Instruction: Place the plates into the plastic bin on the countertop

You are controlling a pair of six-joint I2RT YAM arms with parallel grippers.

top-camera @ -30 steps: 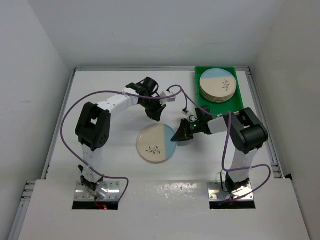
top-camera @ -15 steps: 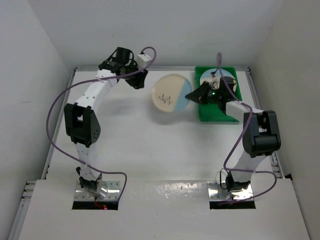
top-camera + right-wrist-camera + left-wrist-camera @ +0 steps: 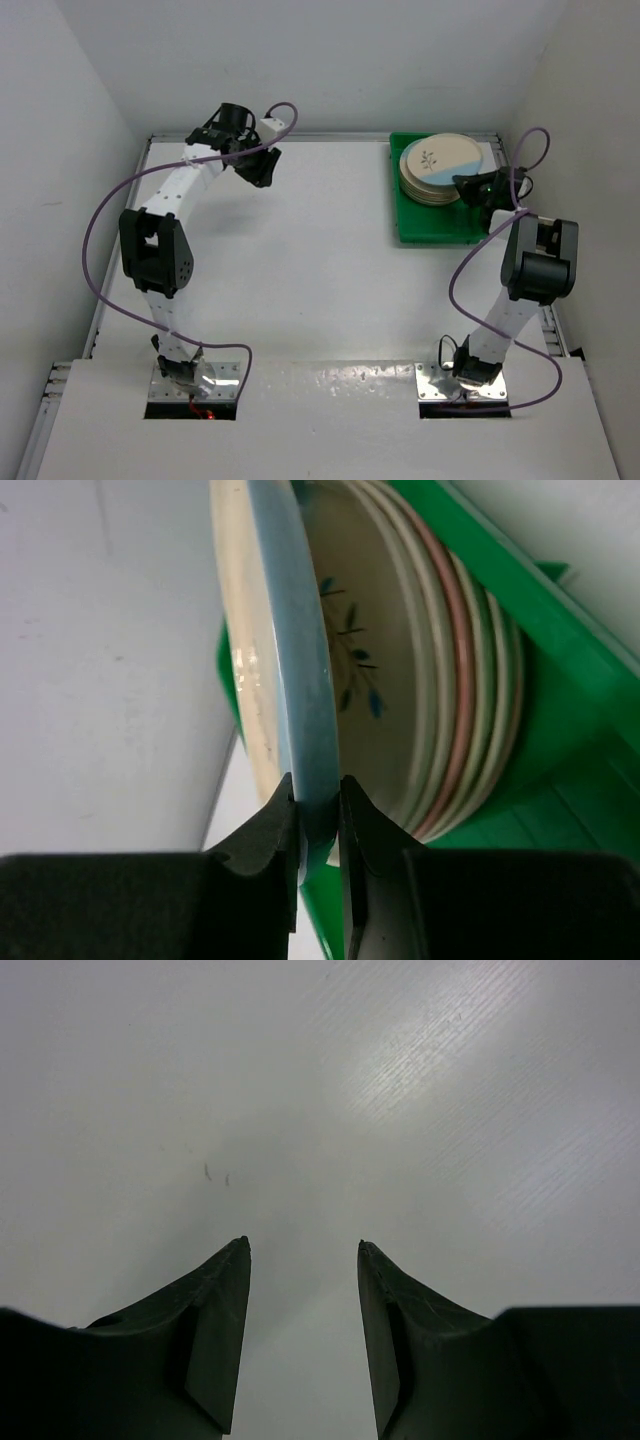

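My right gripper (image 3: 318, 790): jaws pinched on the blue rim of the top plate (image 3: 300, 630). The wrist view shows a gap between that plate and the stack (image 3: 455, 630); the next plate's sprig shows through it, with pink and cream rims below. Overhead hides the gap but fixes the place: plates inside the green bin (image 3: 440, 228), far right corner of the countertop (image 3: 300, 270). My left gripper (image 3: 303, 1245): jaws apart, holding nothing, bare white surface beneath. Overhead puts it by the far edge, left of middle.
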